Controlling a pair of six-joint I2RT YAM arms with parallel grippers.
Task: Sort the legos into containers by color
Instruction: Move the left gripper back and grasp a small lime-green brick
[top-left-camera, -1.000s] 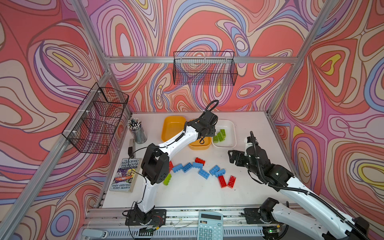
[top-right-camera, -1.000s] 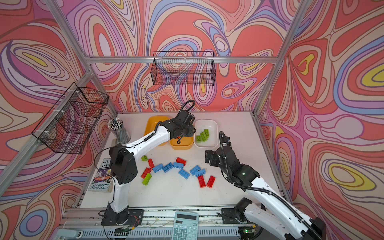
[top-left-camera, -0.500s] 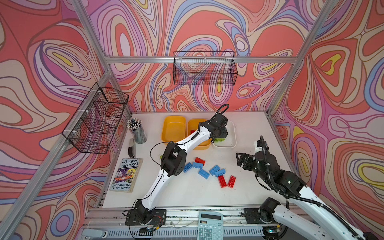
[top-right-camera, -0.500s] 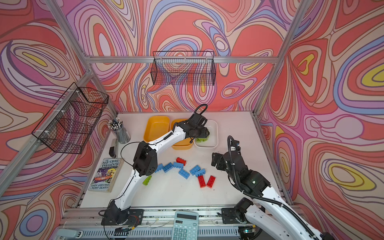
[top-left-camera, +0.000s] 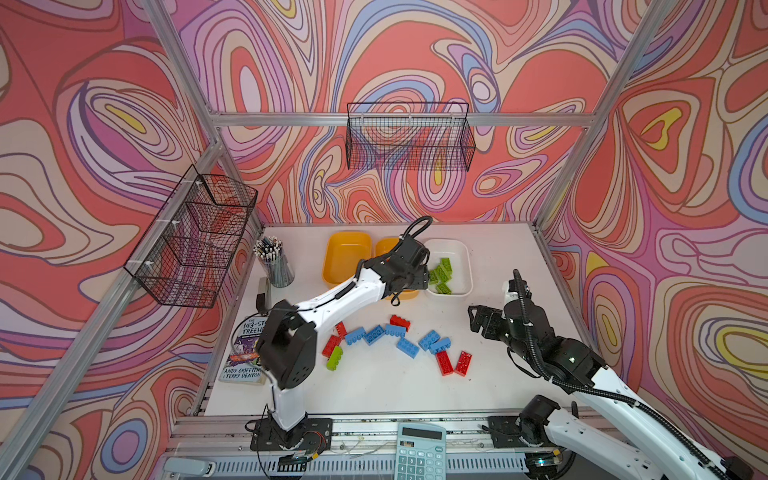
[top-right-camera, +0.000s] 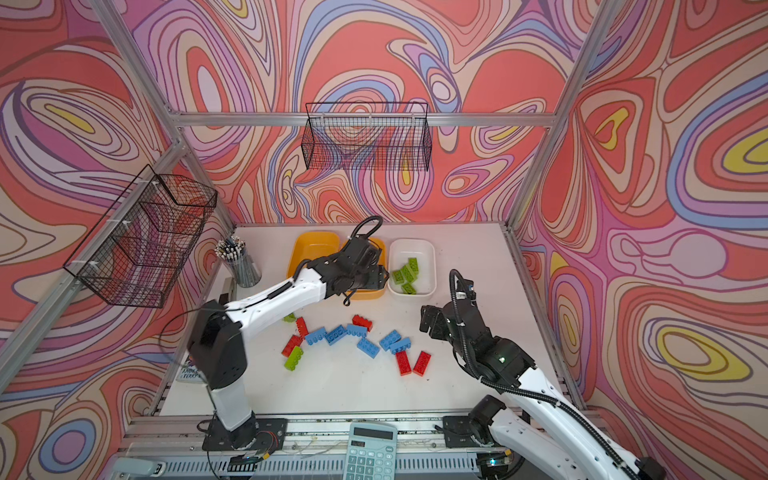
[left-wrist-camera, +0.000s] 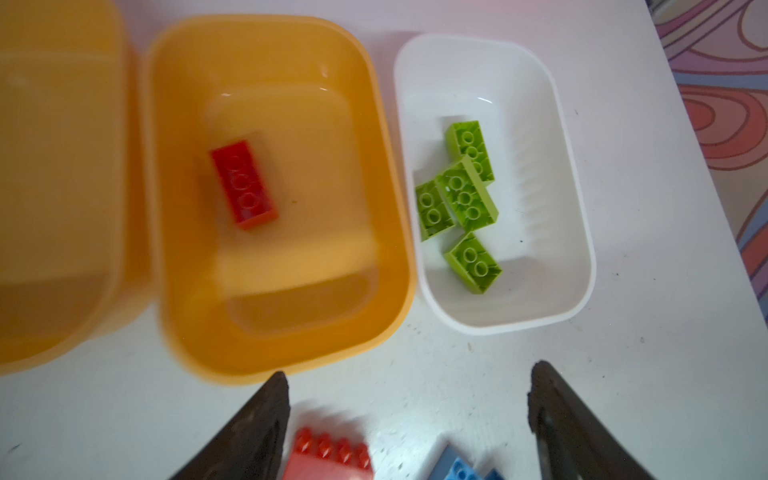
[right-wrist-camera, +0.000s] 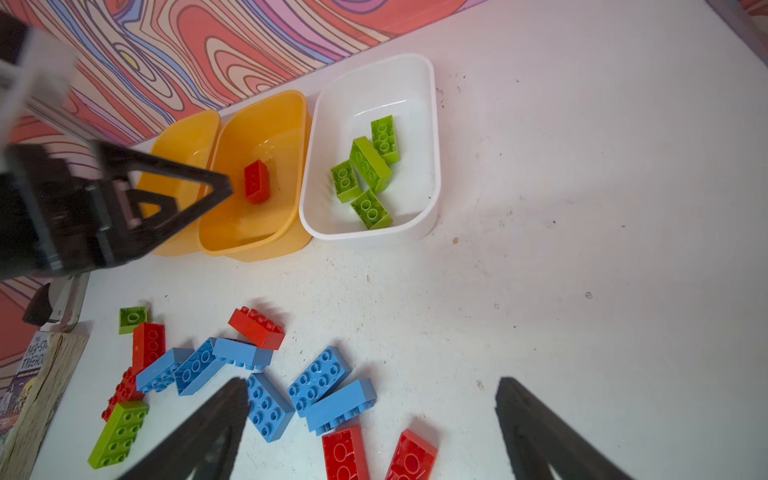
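**Left wrist view: tool spread wide, one red brick lying in the middle tray**

The left tool (left-wrist-camera: 409, 370) hangs spread wide with nothing in it, just short of the near wall of the middle yellow-orange tray (left-wrist-camera: 311, 353). Inside that tray a single red brick (left-wrist-camera: 244, 185) lies hollow side up. Its long axis runs roughly along the tray's length, a little skewed.

Right beside it, the white tray (left-wrist-camera: 498, 322) holds four lime green bricks (left-wrist-camera: 467, 195), bunched together and pointing different ways.

In both top views the left arm (top-left-camera: 340, 291) stands upright at its base, then stretches slantwise out to the trays. The right tool (right-wrist-camera: 372, 380) is spread and empty too. It is held above the tabletop (top-left-camera: 374, 399), beside the loose bricks (top-left-camera: 407, 347) scattered there in red, blue and green. The right arm (top-left-camera: 552, 357) is folded at the elbow.

A book (top-left-camera: 245, 353) at the tabletop's left edge reads "TREEHO" and "TERRY DENTON".
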